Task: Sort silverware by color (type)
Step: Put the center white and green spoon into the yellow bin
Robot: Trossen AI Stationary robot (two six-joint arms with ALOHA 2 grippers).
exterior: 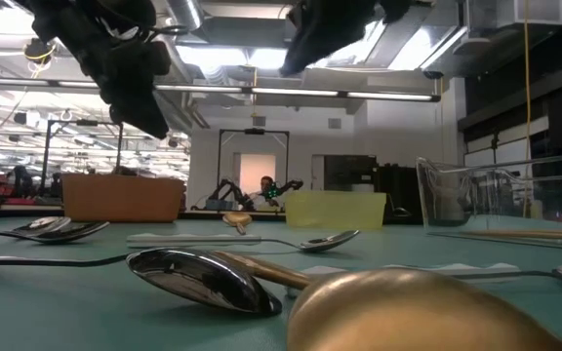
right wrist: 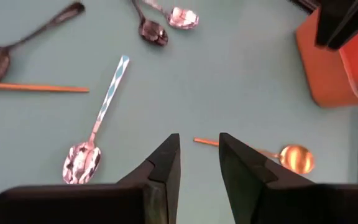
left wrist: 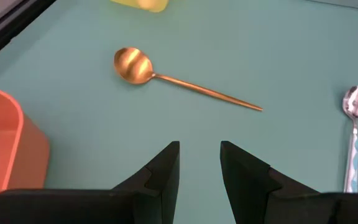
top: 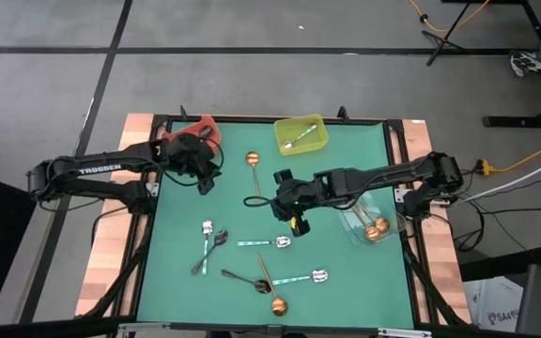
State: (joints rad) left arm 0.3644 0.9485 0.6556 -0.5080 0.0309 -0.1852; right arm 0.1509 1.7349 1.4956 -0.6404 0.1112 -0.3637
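Observation:
Several slim spoons lie flat on the green mat. A copper spoon (top: 252, 170) (left wrist: 166, 78) lies near the far edge, and another (top: 272, 292) lies near the front. Silver spoons (top: 270, 242) (right wrist: 98, 130) and black spoons (top: 212, 250) (right wrist: 148, 28) lie in the middle. One silver spoon (top: 297, 139) rests in the yellow-green bin (top: 319, 141). Copper spoons (top: 376, 228) sit in the clear bin (top: 357, 225). My left gripper (top: 208, 177) (left wrist: 199, 163) hovers open beside the red bin (top: 198, 127), empty. My right gripper (top: 294, 220) (right wrist: 198, 157) hovers open above mid-table, empty.
The red bin (left wrist: 5, 140) (right wrist: 331, 62) stands at the mat's far left corner, the yellow-green bin at the far middle and the clear bin at the right edge. A raised black frame borders the mat. A copper spoon lies between my two grippers.

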